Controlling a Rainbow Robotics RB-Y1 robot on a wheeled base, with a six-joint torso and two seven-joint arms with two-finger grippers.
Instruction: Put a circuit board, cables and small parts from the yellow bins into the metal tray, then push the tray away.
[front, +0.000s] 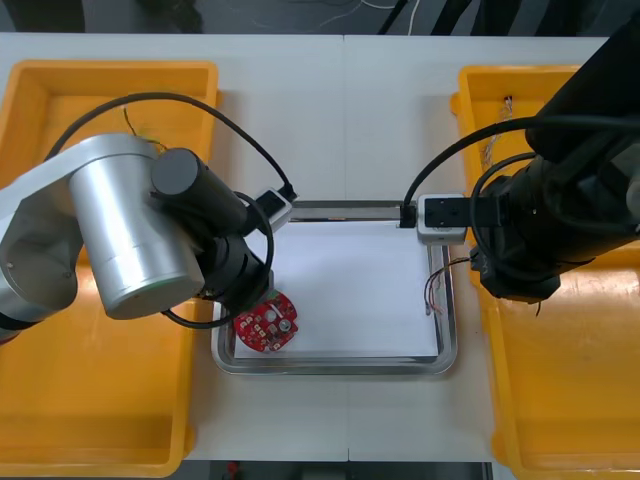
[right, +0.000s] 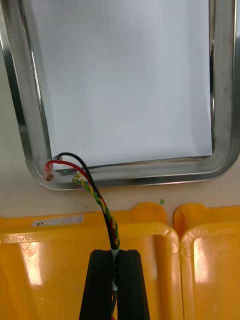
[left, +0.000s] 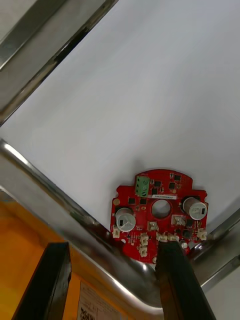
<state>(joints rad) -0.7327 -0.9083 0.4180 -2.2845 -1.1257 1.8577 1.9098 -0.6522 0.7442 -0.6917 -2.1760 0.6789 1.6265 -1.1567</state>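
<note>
One cable (right: 101, 205) hangs from right gripper (right: 116, 255) over tray (right: 150, 172).

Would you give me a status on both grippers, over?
Left gripper open over round red circuit board in metal tray corner. Right gripper shut on red and yellow cable, end on tray rim. No obstruction seen.

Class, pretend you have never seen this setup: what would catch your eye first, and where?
The round red circuit board lies in the left near corner of the white-lined metal tray, with the open left gripper beside it. At the tray's right rim, the right gripper is shut on a red and yellow cable, whose end dangles at the rim.
</note>
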